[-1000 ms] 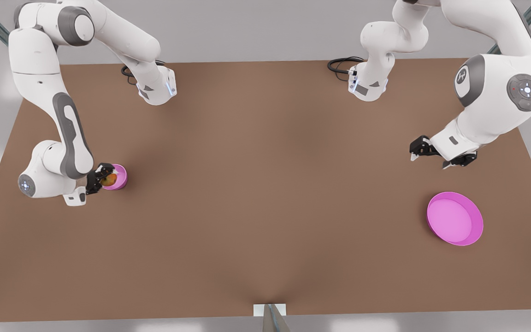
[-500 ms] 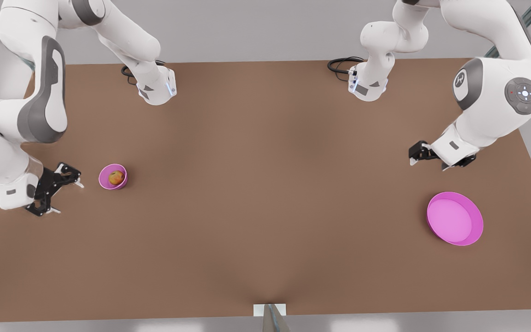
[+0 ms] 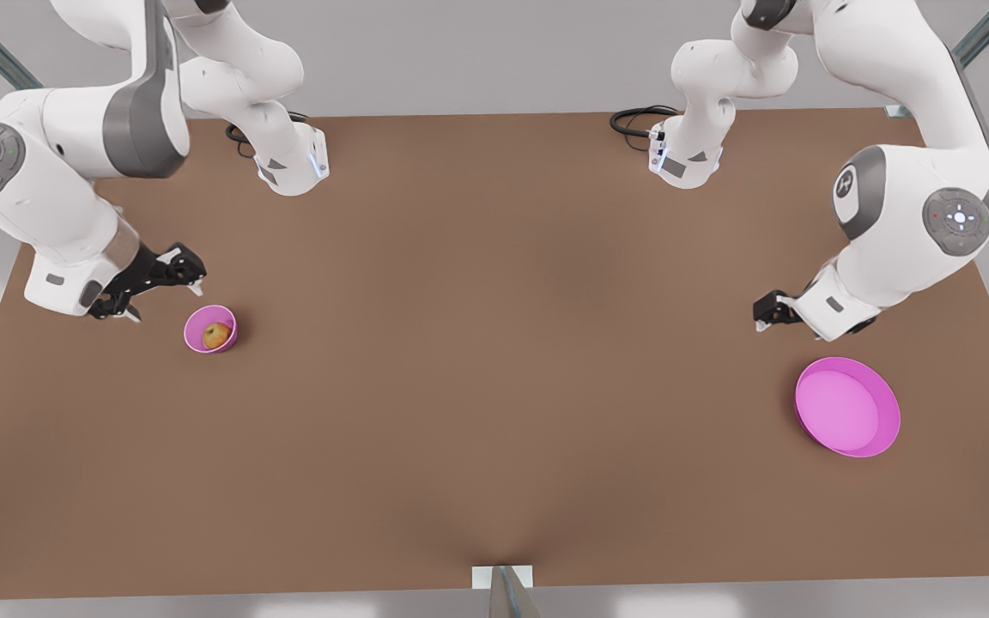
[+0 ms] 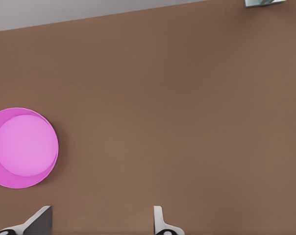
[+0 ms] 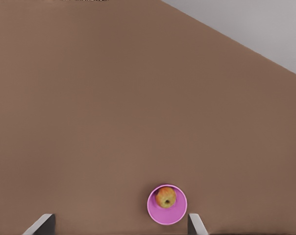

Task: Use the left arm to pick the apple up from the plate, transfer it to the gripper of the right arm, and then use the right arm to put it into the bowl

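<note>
You've got the right gripper (image 3: 155,287) at the front view's left, hanging over the brown table (image 3: 494,360) just up and to the side of the bowl (image 3: 210,329), not touching it. Its fingers are spread wide with nothing between them; you see both fingertips (image 5: 40,223) at the edge of the right wrist view, with the bowl (image 5: 167,204) between them and farther out.

The apple (image 3: 216,335) sits inside the bowl, stem dimple up, red-orange with a yellowish patch. The right wrist view shows the apple (image 5: 165,197) resting against the bowl's wall rather than dead centre.

Mid-table is bare brown surface. Both arm bases stand at the far edge, each with a black cable (image 3: 636,120) looped beside it.

At the front view's right, the left gripper (image 3: 771,311) hovers above the table, near the plate (image 3: 847,407) but off its rim, toward the far side. Its fingers are apart and hold nothing; the left wrist view shows both fingertips (image 4: 159,220) with a clear gap between them, and the plate (image 4: 24,147) off to one side.

Bowl and plate are well apart, on opposite sides of the table.
</note>
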Robot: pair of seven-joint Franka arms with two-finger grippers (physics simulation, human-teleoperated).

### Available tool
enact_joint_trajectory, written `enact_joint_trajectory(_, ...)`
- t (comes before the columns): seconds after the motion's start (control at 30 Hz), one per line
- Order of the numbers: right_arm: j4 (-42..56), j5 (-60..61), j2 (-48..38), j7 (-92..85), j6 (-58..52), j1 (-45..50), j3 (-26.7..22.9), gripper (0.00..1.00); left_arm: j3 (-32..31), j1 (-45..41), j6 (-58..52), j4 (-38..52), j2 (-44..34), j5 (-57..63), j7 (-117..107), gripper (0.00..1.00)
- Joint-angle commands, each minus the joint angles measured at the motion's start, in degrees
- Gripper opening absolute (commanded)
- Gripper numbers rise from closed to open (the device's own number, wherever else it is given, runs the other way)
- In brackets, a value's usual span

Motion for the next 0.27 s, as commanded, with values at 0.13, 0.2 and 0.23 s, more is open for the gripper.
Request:
enact_joint_trajectory(0.13, 0.4, 0.3, 2.3, 23.9, -0.5, -3.1, 1.5, 1.00, 0.0, 0.0, 0.5, 0.1, 0.3, 0.1, -1.8, 1.00)
enact_joint_trajectory(0.2, 0.7, 0.2, 2.4, 23.4, -0.3, -4.9, 3.0, 1.00, 0.0, 0.0, 0.5, 0.0, 0.3, 0.1, -1.8, 1.00)
enact_joint_trajectory(0.23, 0.9, 0.2, 2.1, 23.4, 0.0, -4.8, 2.8, 1.00, 0.0, 0.0, 0.5, 0.0, 0.3, 0.1, -1.8, 1.00)
